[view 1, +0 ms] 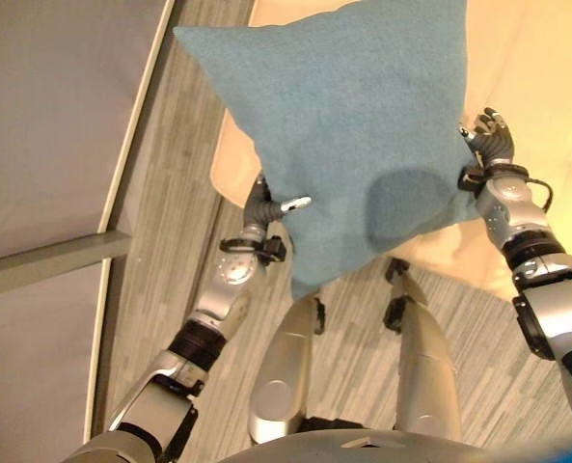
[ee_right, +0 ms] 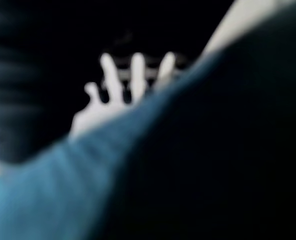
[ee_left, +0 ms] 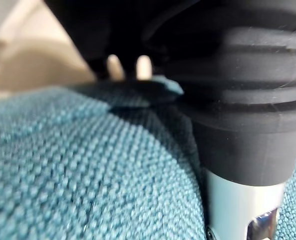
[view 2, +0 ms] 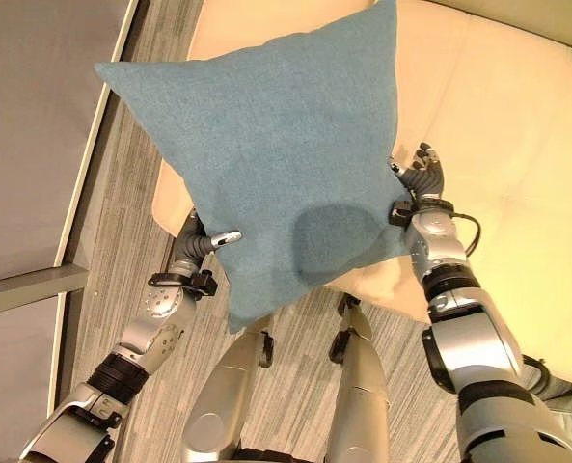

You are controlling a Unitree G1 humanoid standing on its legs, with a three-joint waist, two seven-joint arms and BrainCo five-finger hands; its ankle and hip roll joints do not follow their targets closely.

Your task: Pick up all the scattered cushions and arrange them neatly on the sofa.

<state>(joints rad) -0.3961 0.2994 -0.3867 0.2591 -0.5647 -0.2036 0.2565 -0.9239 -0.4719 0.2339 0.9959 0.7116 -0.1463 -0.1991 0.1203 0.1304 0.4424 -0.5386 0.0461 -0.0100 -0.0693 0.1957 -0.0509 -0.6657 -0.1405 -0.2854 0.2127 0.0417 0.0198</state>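
Cushion (view 2: 266, 164) between both robot hands, over cream sofa (view 2: 517, 174).

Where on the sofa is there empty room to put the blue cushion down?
The cream sofa has bare seat to the right of and beyond the blue cushion, past the right hand. The cushion hangs between that hand and the left hand, hiding the seat's near edge, so I cannot tell what lies under it.
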